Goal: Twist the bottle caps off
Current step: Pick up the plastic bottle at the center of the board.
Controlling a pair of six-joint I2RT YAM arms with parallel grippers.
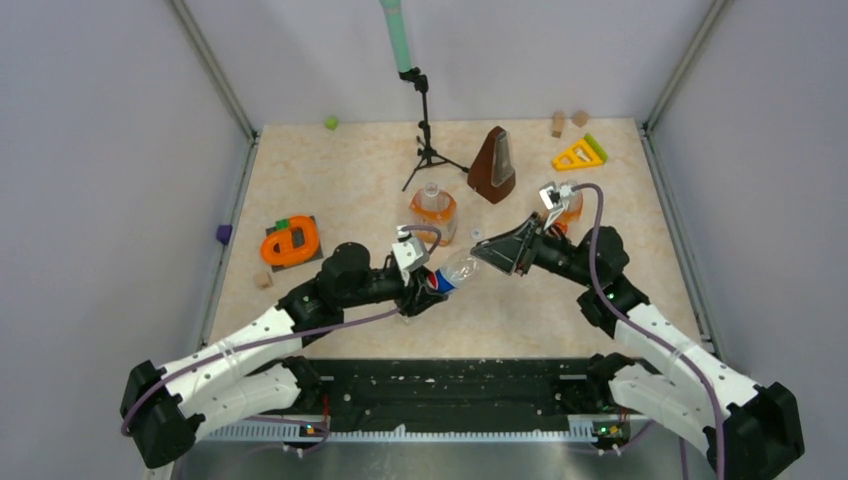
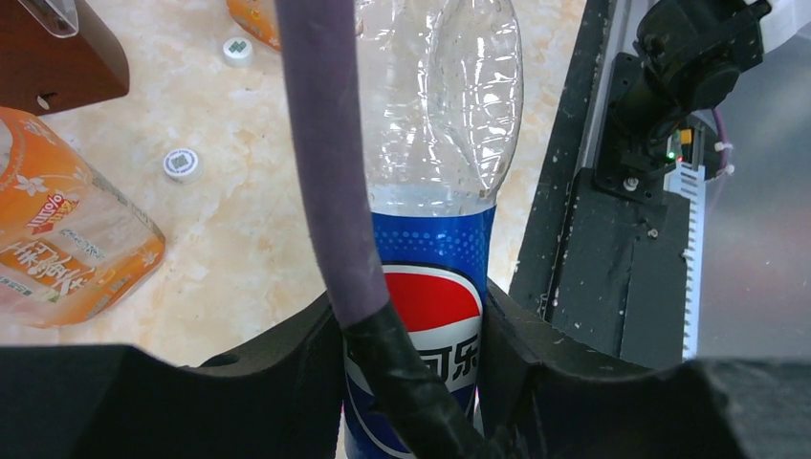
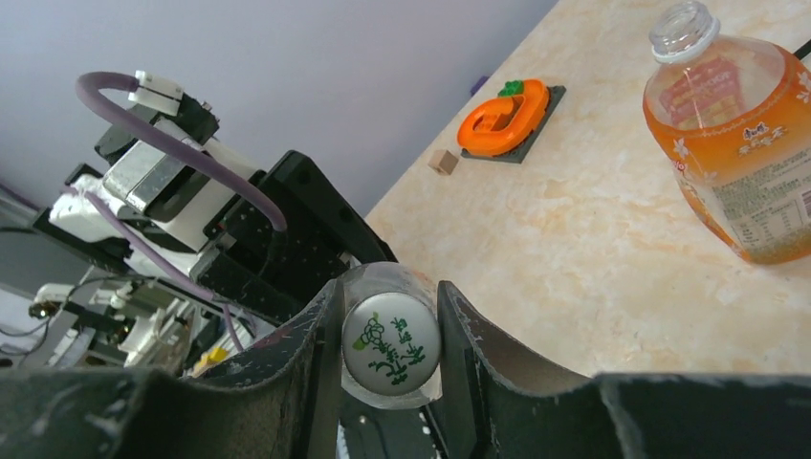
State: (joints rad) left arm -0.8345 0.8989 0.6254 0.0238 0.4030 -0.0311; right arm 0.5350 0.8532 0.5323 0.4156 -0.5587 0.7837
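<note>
Starting on the left: the left pincer [image 2: 411, 330] is clamped on the blue-label end of the bottle [image 2: 435, 143], one finger pressed against each side of the label. My guess is it's there purely as an anchor, so the body can't spin when the other end gets twisted.

The bottle lies on its side, strung between the two pincers. Its long axis runs from the left one across to the right one, base toward the left and neck pointing right and a bit away from the arm bases. From above it looks lifted off the table [image 1: 330, 170], though I can't be sure.

Ahead of the left pincer and off to one side, two loose caps [image 2: 181, 163] lie flat on the table. A squat bottle [image 1: 433, 212] stands just beyond the gap between the pincers with its neck open, so I'd say this is the last one to do.

On the right: the right pincer [image 3: 387, 296] is closed on the cap [image 3: 390, 351], a finger on either side, and the cap's printed top faces straight back into its wrist. That lines the wrist up with the bottle's axis, which is what you'd want for unscrewing. The cap looks seated, not off yet.
</note>
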